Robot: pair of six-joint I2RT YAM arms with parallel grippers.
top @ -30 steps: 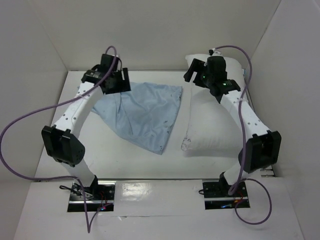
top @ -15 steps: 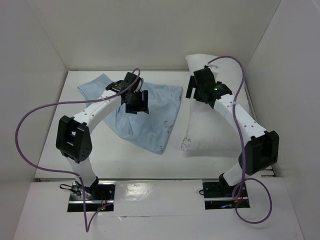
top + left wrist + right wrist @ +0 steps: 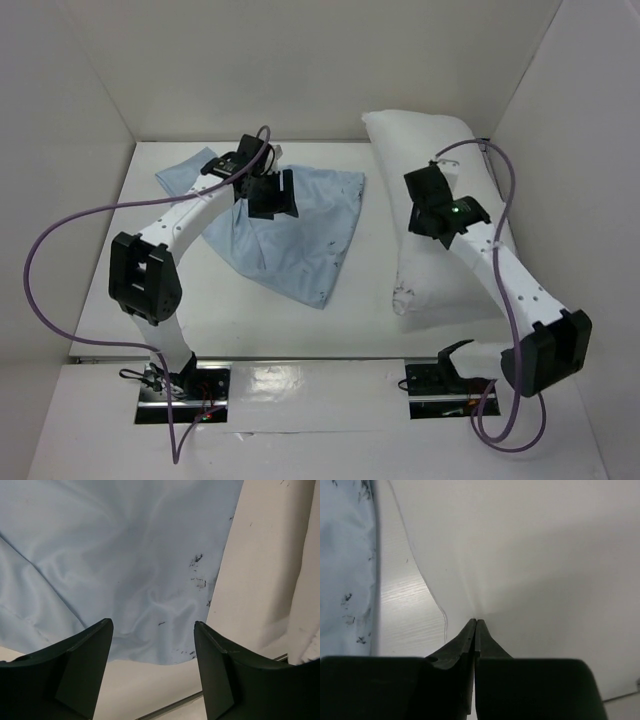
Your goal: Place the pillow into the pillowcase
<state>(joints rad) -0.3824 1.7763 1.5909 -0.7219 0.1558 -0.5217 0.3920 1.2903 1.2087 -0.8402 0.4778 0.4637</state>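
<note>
My right gripper (image 3: 476, 621) is pressed together, its tips nipping a pucker of the pillow (image 3: 425, 135). The pillow lies lengthwise along the right side of the table (image 3: 372, 240), its far end up by the back wall. My left gripper (image 3: 152, 625) is spread wide and hovers over the pillowcase (image 3: 300, 235), holding nothing; the pillowcase lies limp and wrinkled on the left-centre of the table, apart from the pillow, with a strip of bare table between them.
</note>
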